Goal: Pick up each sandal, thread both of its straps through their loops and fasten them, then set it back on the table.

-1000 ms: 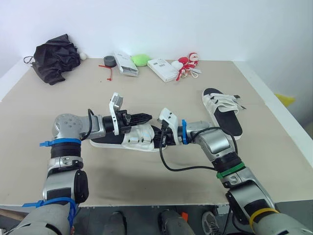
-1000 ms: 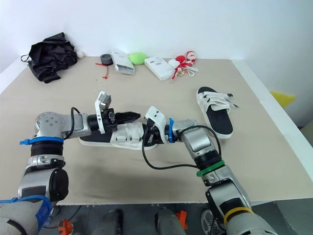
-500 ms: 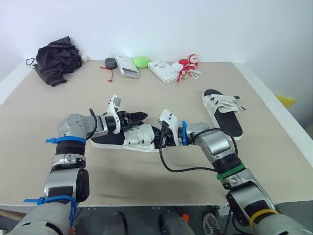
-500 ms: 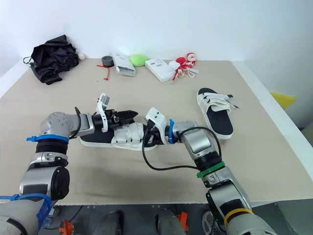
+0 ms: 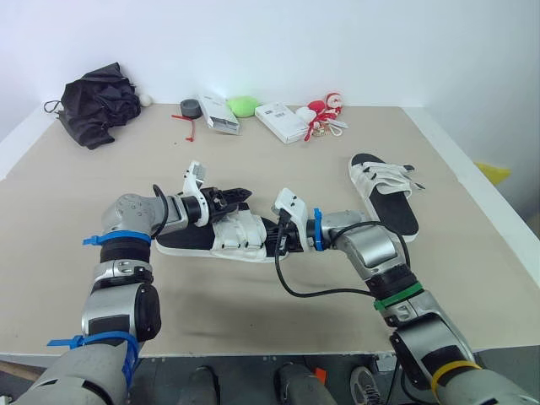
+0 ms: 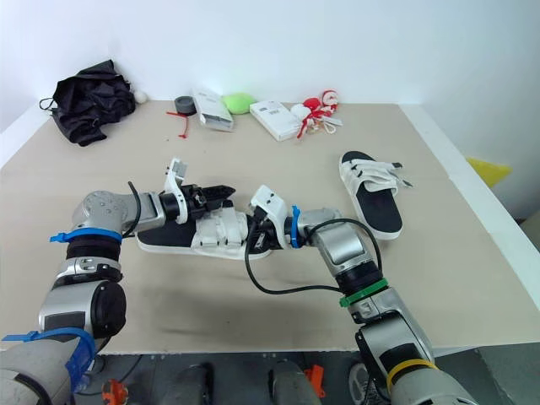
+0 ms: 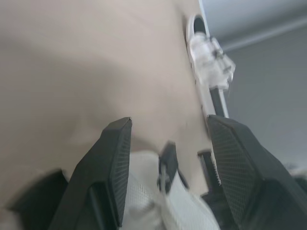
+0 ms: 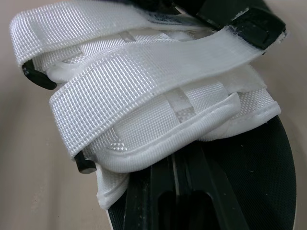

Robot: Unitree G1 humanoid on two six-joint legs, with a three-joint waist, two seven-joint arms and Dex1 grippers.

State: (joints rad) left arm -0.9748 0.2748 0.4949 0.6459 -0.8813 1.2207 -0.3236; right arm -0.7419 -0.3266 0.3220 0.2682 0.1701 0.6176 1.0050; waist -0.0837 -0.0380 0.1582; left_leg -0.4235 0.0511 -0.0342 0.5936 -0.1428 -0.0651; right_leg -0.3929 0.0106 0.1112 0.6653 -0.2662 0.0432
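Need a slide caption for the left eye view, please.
Open left gripper over the near sandal, right gripper at its end; second sandal lies apart on the table.

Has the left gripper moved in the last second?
Yes, slightly. Against the near sandal, which stayed put, the left gripper has pulled back toward the robot's left and a little farther up the table.

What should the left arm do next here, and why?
Probably lower the left gripper and close on a strap of the near sandal: it hangs open just above the straps, and the right gripper rests against that sandal.
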